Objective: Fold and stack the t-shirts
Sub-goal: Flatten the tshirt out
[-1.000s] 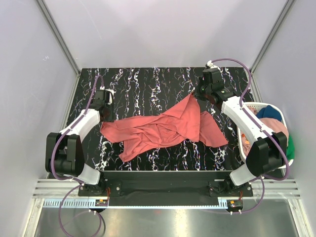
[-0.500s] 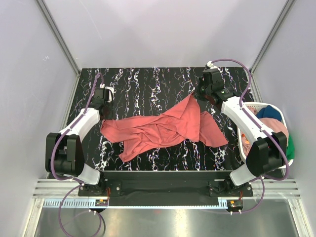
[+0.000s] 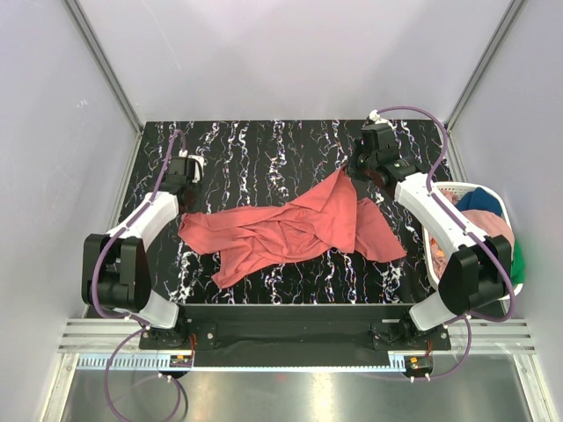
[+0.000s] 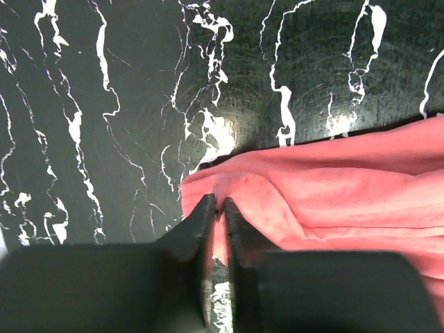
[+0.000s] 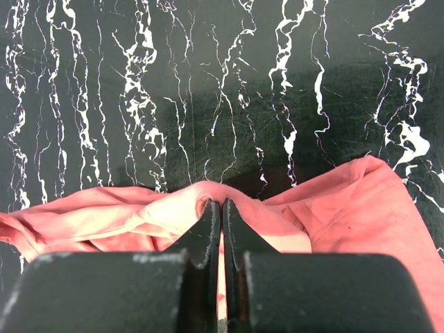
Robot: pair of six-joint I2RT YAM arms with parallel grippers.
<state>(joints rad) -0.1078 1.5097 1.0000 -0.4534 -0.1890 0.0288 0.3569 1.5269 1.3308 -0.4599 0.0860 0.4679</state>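
Top view: a coral-red t-shirt [image 3: 290, 230] lies crumpled and spread wide across the middle of a black, white-veined table [image 3: 264, 149]. Its left edge reaches the left jaws near the table's left side. Its far right point is lifted to the right jaws. Bare table lies open beyond the shirt towards the far edge, and a narrower strip lies open in front of it. A white laundry basket [image 3: 457, 185] sits just off the table's right edge, holding a dark blue shirt [image 3: 482, 200], a pink shirt [image 3: 498, 225] and a green shirt [image 3: 519, 260].

Left wrist view: the left jaws are almost together, pinching the hem corner of the coral-red t-shirt [image 4: 333, 187]. Open table [image 4: 104, 104] fills the space ahead and to the left.

Right wrist view: the right jaws are closed tight on a raised fold of the coral-red t-shirt [image 5: 347, 208], and cloth falls away on both sides. Bare table [image 5: 208, 69] stretches ahead.
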